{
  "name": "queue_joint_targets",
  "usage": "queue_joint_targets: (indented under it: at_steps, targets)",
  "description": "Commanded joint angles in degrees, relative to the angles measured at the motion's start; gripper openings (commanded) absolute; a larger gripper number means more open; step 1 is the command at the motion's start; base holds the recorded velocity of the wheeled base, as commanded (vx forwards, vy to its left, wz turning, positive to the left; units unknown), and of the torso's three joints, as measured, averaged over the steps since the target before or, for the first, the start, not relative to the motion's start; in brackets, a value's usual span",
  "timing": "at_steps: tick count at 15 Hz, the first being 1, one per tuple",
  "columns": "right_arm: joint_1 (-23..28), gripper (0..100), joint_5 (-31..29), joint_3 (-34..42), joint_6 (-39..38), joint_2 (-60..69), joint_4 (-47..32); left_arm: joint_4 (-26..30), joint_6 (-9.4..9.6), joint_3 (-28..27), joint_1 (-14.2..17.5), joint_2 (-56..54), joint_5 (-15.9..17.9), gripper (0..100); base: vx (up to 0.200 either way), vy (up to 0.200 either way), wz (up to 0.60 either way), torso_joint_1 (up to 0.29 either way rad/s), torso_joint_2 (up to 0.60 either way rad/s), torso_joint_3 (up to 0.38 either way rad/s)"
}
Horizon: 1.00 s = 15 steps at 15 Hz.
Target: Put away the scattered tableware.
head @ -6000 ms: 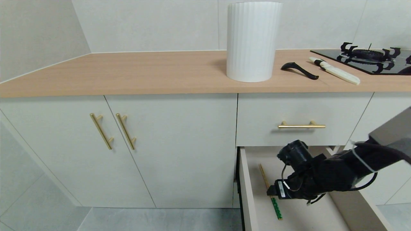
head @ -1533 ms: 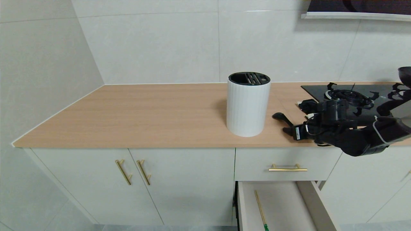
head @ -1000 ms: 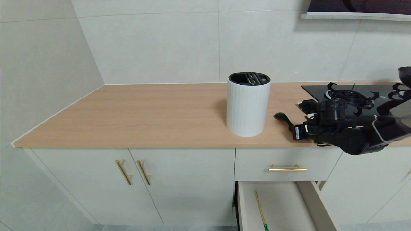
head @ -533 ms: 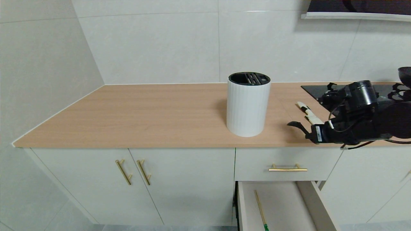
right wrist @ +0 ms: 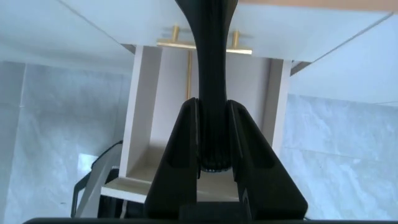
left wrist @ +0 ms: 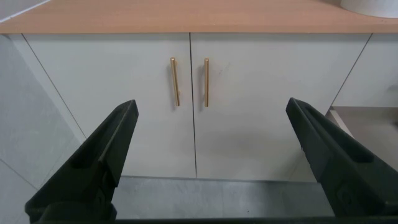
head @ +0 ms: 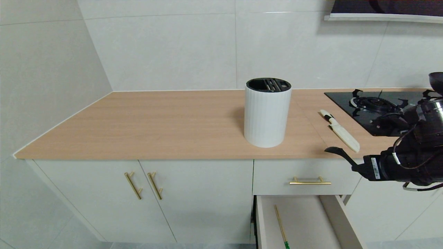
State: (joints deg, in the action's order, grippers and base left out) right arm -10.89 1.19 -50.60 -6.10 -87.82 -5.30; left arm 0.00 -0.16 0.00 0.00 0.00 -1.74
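Observation:
My right gripper [head: 358, 168] is shut on the handle of a black spoon-like utensil [head: 337, 153], held in the air just in front of the counter edge, above the open drawer [head: 263, 221]. The right wrist view looks down the utensil [right wrist: 208, 50], clamped between the fingers [right wrist: 180, 143], with the drawer [right wrist: 140, 124] below. A pair of chopsticks [head: 279, 224] lies in the drawer. A white-handled knife [head: 340, 130] lies on the wooden counter [head: 155, 124], right of the white slotted holder [head: 267, 112]. My left gripper [left wrist: 211, 162] hangs open before the cabinet doors, holding nothing.
A black gas stove [head: 373, 105] sits at the counter's far right. A shut drawer with a gold handle [head: 310, 181] is above the open one. Two cabinet doors with gold handles [left wrist: 189, 81] stand to the left. The counter's left half is bare.
The head view rose from the drawer to the counter. My right gripper took the black utensil off the counter and carried it out past the counter edge.

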Motion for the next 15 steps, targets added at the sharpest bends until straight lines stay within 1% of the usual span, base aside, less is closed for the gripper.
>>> queue_joint_targets:
  at_steps: [1,5,9,11,15]
  targets:
    - [-0.10,0,0.12,2.26,0.12,0.63,1.79,0.00,-0.02,0.00,0.00,0.09,-0.01,100,0.000,0.000,0.00,0.000,0.00,0.000]
    - [-0.10,0,-0.05,5.34,0.47,-1.65,6.53,0.00,-0.02,0.00,0.00,0.00,-0.01,100,0.000,0.000,0.00,0.000,0.00,0.000]
    - [-0.19,0,-0.58,6.04,0.56,-2.18,6.71,0.00,-0.02,0.00,0.00,0.00,-0.01,100,0.000,0.000,0.00,-0.005,0.01,0.014]
    - [-0.28,0,-0.67,6.22,0.65,-2.27,6.62,0.00,-0.02,0.00,0.00,0.00,-0.01,100,0.000,0.000,0.00,-0.144,0.32,0.176]
    - [-0.72,0,-0.67,6.57,0.65,-2.71,6.62,0.00,-0.02,0.00,0.00,0.00,-0.01,100,0.000,0.000,0.00,-0.190,0.47,0.264]
